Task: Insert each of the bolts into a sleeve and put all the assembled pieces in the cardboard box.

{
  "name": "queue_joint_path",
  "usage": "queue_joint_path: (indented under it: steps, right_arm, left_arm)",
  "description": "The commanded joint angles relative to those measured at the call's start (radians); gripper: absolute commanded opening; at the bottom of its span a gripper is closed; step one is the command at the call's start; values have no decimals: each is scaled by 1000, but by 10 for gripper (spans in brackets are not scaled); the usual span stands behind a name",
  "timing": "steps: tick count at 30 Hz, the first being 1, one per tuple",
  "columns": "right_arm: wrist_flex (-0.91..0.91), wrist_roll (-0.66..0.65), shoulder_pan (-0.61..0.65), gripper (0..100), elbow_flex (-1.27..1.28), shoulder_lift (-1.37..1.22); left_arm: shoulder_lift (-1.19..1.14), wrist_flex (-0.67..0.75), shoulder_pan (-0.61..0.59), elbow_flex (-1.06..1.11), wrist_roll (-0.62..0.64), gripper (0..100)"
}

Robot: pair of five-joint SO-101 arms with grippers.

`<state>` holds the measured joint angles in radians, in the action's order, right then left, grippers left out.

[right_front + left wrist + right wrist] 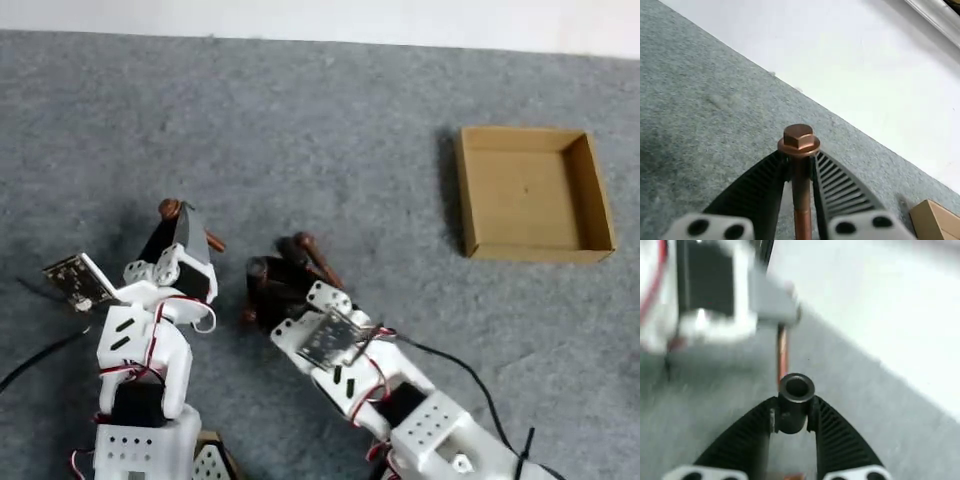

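The left gripper (801,156) is clamping a copper bolt (799,141) between its ribbed black fingers (840,190). The hexagonal head is sitting just past the fingertips, and the shaft is running back between the fingers toward the wrist. The bolt is being held off the grey bench (400,100), not lying on it.

The right gripper (794,402) is closed on a dark sleeve (792,415), squeezing it from both sides. The sleeve's open mouth is pointing up and is standing a little proud of the fingertips. Just beyond that mouth — near it, but apart from it — the bolt's copper shaft is hanging down from the left arm (715,290), which is looming close in front of the right gripper. The bolt is not in the sleeve.

From above, the two grippers are sitting side by side, near each other. The left gripper (183,222) is carrying the bolt at a slant, and the right gripper (290,255) is angling toward it.

The cardboard box (540,254) is lying well apart from both grippers — out on the far side of the right gripper, away from the left one. Its floor is showing bare.
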<state>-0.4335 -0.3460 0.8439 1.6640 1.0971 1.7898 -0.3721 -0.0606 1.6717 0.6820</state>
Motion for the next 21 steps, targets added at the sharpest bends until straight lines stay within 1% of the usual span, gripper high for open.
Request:
queue_joint_path:
  steps: [1, 4, 6, 8, 10, 13, 17, 19, 21]
  right_arm:
    - [56, -2, -50, 3, 134, 242]
    - [275, 80, -94, 3, 153, 450]
    - [423, 123, -101, 3, 151, 599]
    - [568, 130, -101, 3, 154, 739]
    - [668, 129, -99, 3, 150, 756]
    - [682, 129, -101, 3, 151, 687]
    - [687, 127, -102, 3, 157, 654]
    - [723, 120, -107, 3, 156, 654]
    - [748, 54, -104, 3, 156, 654]
  left_arm:
    - [28, 0, 21, 13, 2, 4]
    - [28, 0, 21, 15, 2, 4]
    - [28, 0, 21, 15, 2, 4]
    - [28, 3, 21, 15, 2, 4]
    - [28, 3, 19, 5, 3, 4]
    - [30, 37, 22, -38, 5, 4]
    - [30, 64, 30, -153, 5, 4]
    - [30, 64, 70, -188, 5, 4]
    - [30, 63, 136, -191, 5, 4]
